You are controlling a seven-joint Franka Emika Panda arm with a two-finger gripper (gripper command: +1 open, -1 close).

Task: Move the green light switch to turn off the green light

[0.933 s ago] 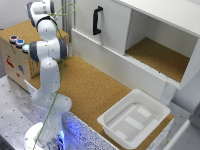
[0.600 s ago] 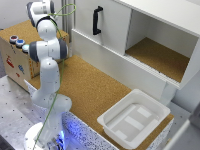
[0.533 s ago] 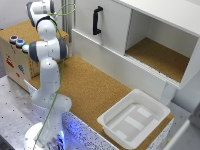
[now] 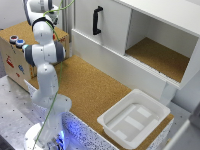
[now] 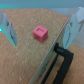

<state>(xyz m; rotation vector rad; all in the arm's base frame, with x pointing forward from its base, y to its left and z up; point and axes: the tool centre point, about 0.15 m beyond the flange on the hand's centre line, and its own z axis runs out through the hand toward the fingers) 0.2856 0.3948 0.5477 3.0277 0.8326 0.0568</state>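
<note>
Fingers (image 5: 7, 29) spread wide, holding nothing, w/ small pink cube (image 5: 39, 33) on cork tabletop (image 4: 95, 85) between them. Green light switch not visible; prob. on wooden box (image 4: 15, 57) w/ buttons. Still approach step: next, find & reach switch

Robot lab setup, not a home: Panda arm (image 4: 44, 75) bolted to a perforated metal base plate (image 4: 12, 110). Cork-topped table (image 4: 90, 85) w/ mock white cabinet (image 4: 115, 30), plastic bin (image 4: 132, 122) & wooden button box (image 4: 15, 55) — a test rig.
</note>
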